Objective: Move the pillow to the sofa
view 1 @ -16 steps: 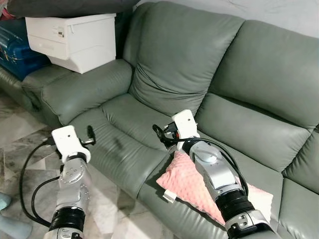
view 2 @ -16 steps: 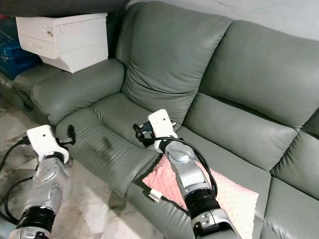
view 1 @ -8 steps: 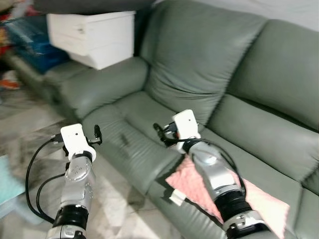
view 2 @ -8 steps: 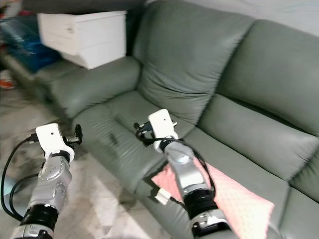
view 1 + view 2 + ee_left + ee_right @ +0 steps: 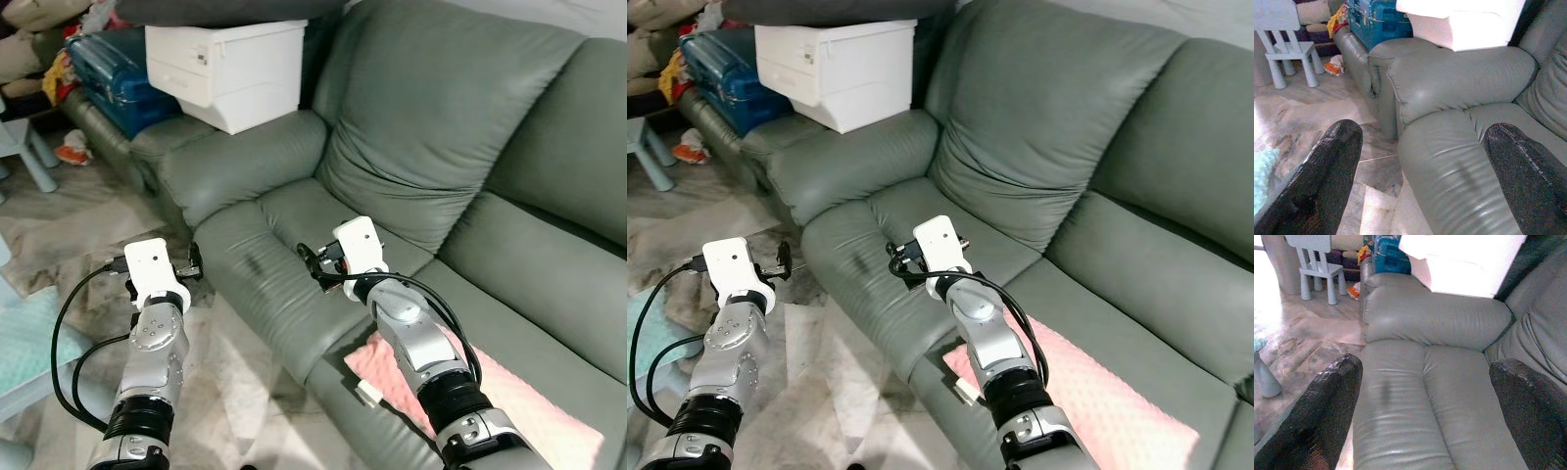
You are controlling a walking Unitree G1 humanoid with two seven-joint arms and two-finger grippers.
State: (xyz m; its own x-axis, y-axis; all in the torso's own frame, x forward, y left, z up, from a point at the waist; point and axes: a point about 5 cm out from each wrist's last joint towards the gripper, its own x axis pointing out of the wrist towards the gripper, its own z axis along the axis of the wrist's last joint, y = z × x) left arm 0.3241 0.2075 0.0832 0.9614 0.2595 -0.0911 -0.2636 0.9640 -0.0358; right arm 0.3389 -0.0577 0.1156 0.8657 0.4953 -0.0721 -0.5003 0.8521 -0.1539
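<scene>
Pillow (image 5: 509,401) flat on sofa (image 5: 431,147)

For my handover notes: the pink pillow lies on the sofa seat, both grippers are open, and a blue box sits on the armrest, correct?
Not quite: the box on the armrest is white, as the left eye view shows. The rest holds: pink pillow on the sofa seat, left gripper and right gripper open.

I see a big grey-green sofa (image 5: 411,147). A pink pillow (image 5: 509,392) lies flat on its seat, near the front edge. A white box (image 5: 230,59) sits on the sofa's arm. In front of the sofa is a pale stone floor (image 5: 78,225), with a small light blue chair (image 5: 1288,36) standing on it.
</scene>
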